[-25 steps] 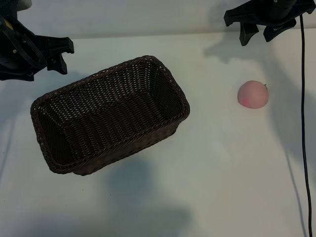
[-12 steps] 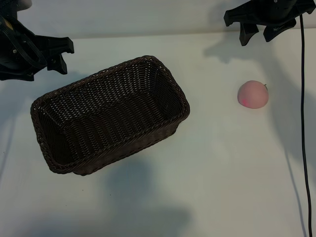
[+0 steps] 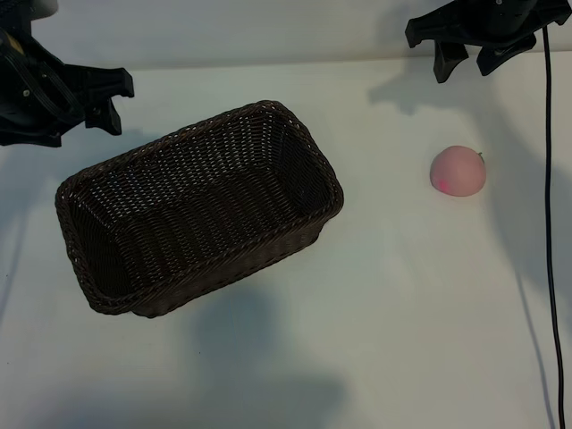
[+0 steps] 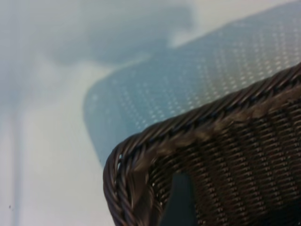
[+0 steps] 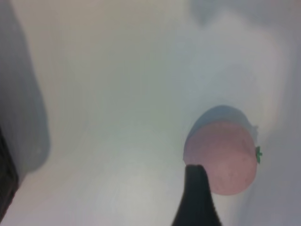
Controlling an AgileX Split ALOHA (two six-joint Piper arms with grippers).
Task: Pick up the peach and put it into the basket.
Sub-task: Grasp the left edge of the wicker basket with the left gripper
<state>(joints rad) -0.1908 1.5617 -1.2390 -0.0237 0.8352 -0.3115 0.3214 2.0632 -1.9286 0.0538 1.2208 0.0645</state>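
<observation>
A white table (image 3: 402,295) is carrying the basket (image 3: 198,207) and the peach (image 3: 458,170), well apart, seemingly nearer the right fingers (image 3: 447,61).

Pale-pink peach (image 3: 458,171) on white table, well apart from empty dark wicker basket (image 3: 198,208)

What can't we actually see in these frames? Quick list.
- Left gripper: exterior view cuts off most of the arm at the left edge.
- Right gripper: exterior view's top edge cuts off its body.
- Basket: left wrist view shows one rim corner only, rest out of frame.
- Peach: right wrist view blurred; a dark fingertip covers its lower edge.
- Peach underside: hidden against the table.
</observation>
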